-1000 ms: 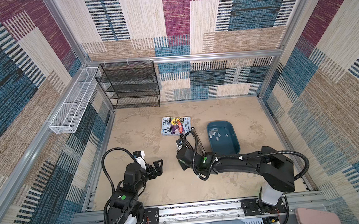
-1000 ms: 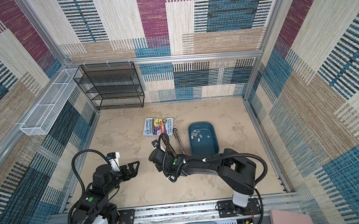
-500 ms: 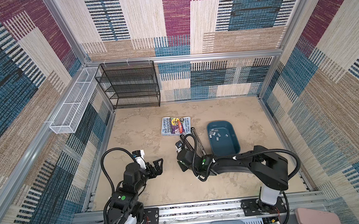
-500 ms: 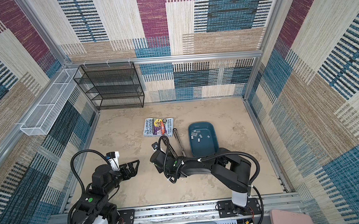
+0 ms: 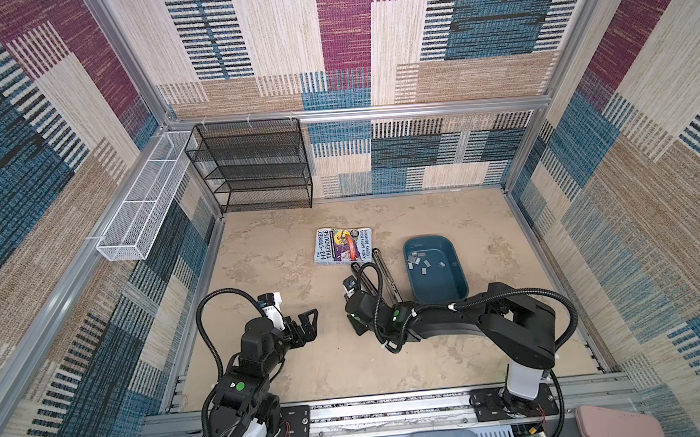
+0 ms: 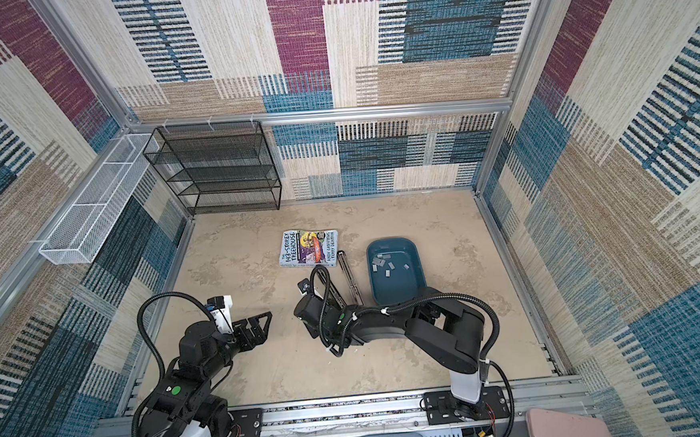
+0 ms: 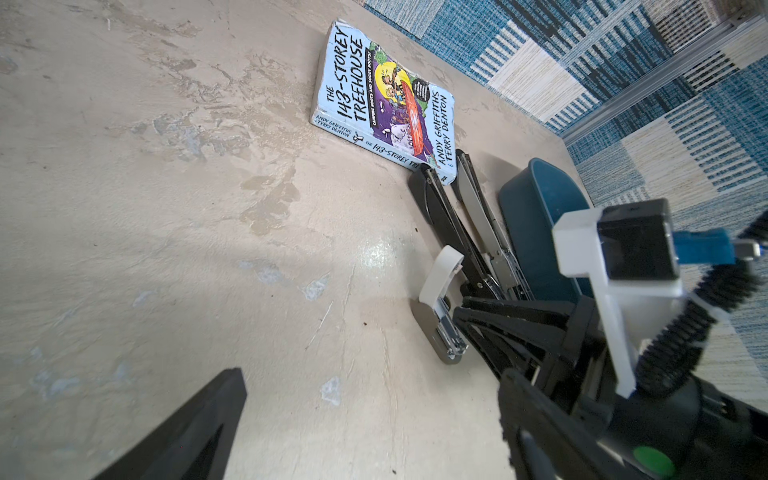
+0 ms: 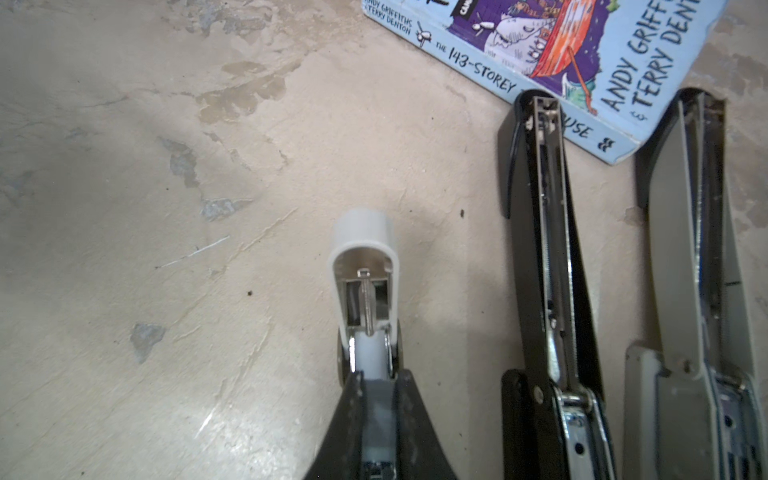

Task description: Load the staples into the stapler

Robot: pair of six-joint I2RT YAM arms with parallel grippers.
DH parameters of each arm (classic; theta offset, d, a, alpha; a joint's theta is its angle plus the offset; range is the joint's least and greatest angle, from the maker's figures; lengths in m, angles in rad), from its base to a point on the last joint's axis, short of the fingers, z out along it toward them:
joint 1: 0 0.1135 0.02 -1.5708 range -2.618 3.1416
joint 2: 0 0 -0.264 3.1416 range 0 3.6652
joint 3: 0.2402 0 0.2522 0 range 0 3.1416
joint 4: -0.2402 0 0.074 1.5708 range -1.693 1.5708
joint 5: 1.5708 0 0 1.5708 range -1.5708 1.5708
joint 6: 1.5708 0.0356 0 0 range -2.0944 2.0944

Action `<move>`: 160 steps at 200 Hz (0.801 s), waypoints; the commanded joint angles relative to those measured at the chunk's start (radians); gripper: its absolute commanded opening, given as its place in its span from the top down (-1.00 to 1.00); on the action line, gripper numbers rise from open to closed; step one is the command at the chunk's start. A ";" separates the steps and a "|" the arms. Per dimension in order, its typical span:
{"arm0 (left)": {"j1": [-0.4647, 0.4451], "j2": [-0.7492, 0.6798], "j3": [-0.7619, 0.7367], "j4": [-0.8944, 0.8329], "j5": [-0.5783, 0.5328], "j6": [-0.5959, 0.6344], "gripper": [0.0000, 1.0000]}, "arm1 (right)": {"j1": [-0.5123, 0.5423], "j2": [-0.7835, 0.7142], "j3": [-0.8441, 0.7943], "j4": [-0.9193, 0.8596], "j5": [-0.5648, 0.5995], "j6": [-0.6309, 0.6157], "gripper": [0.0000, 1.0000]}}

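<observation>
My right gripper is shut on the rear of a small white stapler. The stapler's lid is tipped up and its metal channel shows; its base rests on the table. In both top views the right wrist covers it. The staples lie loose in a dark blue tub to the right, as short silver strips. My left gripper hovers open and empty over bare table, left of the white stapler.
A black stapler and a grey stapler lie folded open between the white stapler and the tub. A blue paperback lies just beyond them. A black wire shelf and a white wire basket stand at the back left.
The right arm's rear links have shifted slightly left while its gripper stays on the white stapler. The left arm has not moved.
</observation>
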 commanded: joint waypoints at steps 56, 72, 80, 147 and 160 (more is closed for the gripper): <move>0.000 -0.002 -0.001 0.026 -0.002 0.004 -0.97 | 0.001 0.013 -0.004 0.026 -0.023 0.017 0.86; -0.001 -0.002 -0.001 0.027 -0.003 0.003 -0.97 | 0.001 0.015 -0.008 0.028 -0.022 0.019 0.86; 0.000 -0.001 -0.001 0.026 -0.003 0.002 -0.97 | 0.001 0.014 -0.009 0.026 -0.023 0.021 0.86; 0.000 -0.004 -0.001 0.027 -0.003 0.003 -0.98 | 0.001 0.009 -0.019 0.023 -0.022 0.028 0.87; -0.001 -0.004 -0.001 0.027 -0.004 0.002 -0.98 | 0.000 0.008 -0.019 0.020 -0.029 0.031 0.87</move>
